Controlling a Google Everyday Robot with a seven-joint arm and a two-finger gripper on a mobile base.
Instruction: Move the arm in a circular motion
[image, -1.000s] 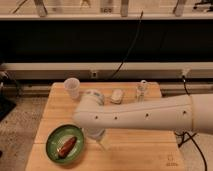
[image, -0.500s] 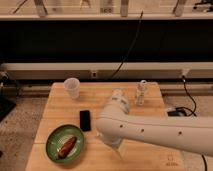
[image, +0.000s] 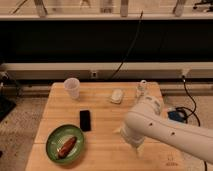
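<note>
Camera view puts my thick white tubular arm (image: 165, 127) across the frame's lower right, over the wooden bench (image: 102, 107); its narrow pale claw (image: 138, 148) points down at bottom centre, grip unreadable.

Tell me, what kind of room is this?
Probably a lab or test area. A wooden table holds a cup, a phone and a green plate, cables hang behind, and the arm points its claw down over it.
</note>
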